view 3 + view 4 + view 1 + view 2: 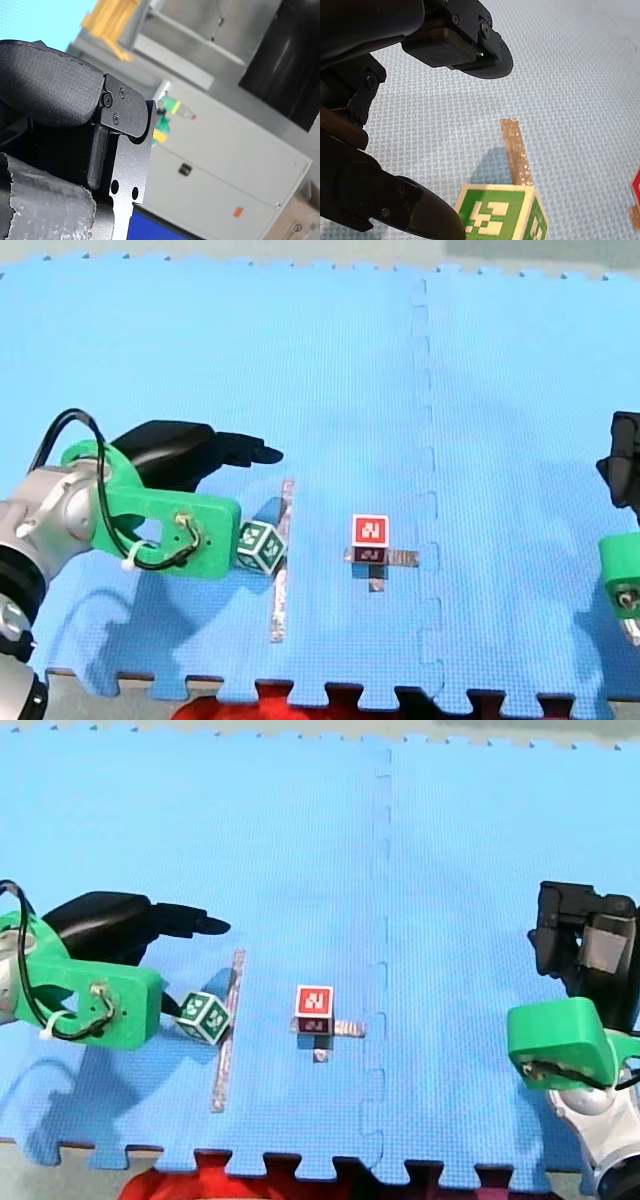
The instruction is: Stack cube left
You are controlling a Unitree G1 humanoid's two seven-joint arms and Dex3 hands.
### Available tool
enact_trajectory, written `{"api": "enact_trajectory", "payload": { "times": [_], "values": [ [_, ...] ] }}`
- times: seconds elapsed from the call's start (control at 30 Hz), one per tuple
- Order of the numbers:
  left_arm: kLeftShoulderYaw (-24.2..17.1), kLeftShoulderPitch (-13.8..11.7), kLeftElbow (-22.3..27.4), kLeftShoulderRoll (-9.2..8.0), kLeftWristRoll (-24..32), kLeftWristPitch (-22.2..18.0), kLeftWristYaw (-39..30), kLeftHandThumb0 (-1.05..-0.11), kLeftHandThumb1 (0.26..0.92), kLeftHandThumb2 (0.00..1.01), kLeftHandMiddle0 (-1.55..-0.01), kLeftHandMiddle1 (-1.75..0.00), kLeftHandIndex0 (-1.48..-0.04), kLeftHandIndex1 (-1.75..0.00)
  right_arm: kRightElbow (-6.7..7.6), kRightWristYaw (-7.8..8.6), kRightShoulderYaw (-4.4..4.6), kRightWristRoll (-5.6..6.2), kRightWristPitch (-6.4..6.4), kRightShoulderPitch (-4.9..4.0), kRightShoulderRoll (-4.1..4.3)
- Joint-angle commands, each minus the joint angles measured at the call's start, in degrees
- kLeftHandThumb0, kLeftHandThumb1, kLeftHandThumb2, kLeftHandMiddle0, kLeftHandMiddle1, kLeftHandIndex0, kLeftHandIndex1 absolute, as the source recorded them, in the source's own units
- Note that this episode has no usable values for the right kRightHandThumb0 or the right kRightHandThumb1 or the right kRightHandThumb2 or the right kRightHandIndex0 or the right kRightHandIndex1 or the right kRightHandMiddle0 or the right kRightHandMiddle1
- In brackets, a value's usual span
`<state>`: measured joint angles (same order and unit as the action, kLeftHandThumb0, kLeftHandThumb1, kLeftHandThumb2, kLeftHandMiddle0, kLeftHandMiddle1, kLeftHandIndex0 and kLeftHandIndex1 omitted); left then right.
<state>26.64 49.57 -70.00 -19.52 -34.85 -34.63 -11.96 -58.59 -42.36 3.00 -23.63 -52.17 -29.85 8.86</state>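
A green cube (262,545) with white markings sits tilted on the blue mat (330,370), just left of a vertical strip of tape (280,590). My left hand (215,455) hovers over it from the left and holds nothing. In the second wrist view one finger (427,215) of that hand lies against the green cube (495,215), while the other finger (465,52) stands well clear of it. A red cube (370,531) rests on a taped cross (385,558) a short way to the right. My right hand (580,945) hangs at the far right, holding nothing.
The mat's jagged seam (425,440) runs from front to back just right of the red cube. Its front edge (330,695) is close, with something red (290,708) below it. The first wrist view looks at grey cabinets (225,165).
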Motion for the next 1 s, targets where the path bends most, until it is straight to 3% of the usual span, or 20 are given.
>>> {"api": "enact_trajectory", "payload": {
  "times": [0.0,0.5,0.73,0.97],
  "values": [
    [-0.2,0.9,1.8,0.31,0.9,2.7,-3.5,-0.433,0.689,0.01,-0.85,-1.75,-0.54,-0.03,0.39,0.02,-0.27,0.45,0.13,-0.1,0.17],
    [-0.6,0.5,7.1,-0.99,3.3,8.0,-11.8,-0.381,0.71,0.01,-0.89,-1.75,-0.53,0.0,0.27,0.1,-0.2,0.29,0.39,-0.09,0.03],
    [-1.2,0.3,7.9,-1.43,4.5,8.2,-13.5,-0.414,0.715,0.01,-0.89,-1.75,-0.52,0.0,-0.17,-0.68,0.23,-0.41,0.55,-0.2,-0.15],
    [0.5,0.9,7.2,-2.02,2.2,8.9,-12.5,-0.478,0.719,0.0,-0.88,-1.75,-0.54,-0.01,-0.28,-1.66,0.63,-1.05,0.54,-0.19,0.02]
  ]
}}
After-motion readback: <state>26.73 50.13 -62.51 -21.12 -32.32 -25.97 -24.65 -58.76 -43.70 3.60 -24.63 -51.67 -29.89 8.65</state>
